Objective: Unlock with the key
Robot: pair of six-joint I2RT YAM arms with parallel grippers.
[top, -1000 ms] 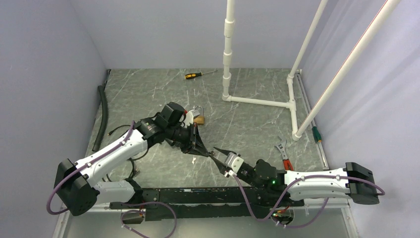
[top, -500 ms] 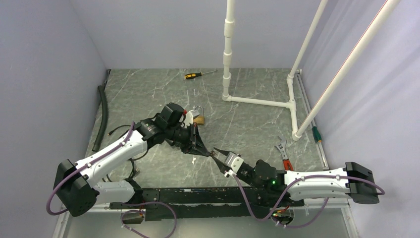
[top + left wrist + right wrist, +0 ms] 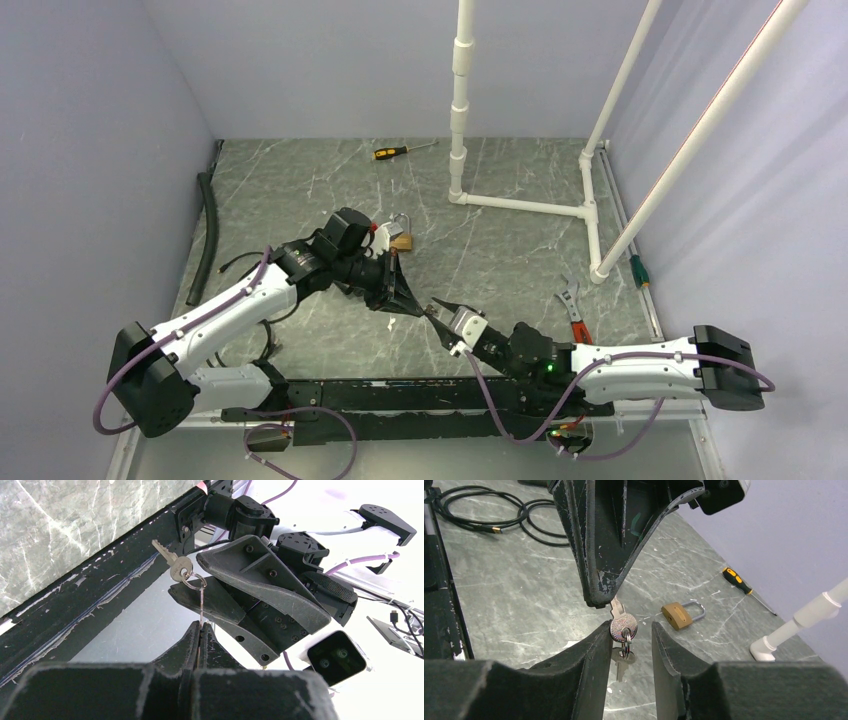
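**Key handover above the tabletop**

Top view: left pincer (image 3: pixel 403 297) and right pincer (image 3: pixel 438 312) meet tip to tip over the marbled tabletop (image 3: pixel 500 250). The brass padlock (image 3: pixel 401 239) lies on the tabletop just beyond the left arm's wrist, untouched. A screwdriver (image 3: pixel 402 151) lies well apart, near the far edge.

Left wrist view: the left pincer is clenched on a small steel key (image 3: pixel 201 607), seen edge-on. Its ring (image 3: pixel 193 580) carries a second key (image 3: pixel 172 564). The right pincer's jaws stand apart on either side of the ring.

Right wrist view: the key's round head sits between the right fingers (image 3: pixel 591 680), which are spread and not touching it. Its blade runs up into the left pincer, and the second key dangles beneath.

The bunch looks light, stiff and slick, and the loose key will likely swing. The flat head seems the best place to take hold, since that leaves the blade free for the padlock.
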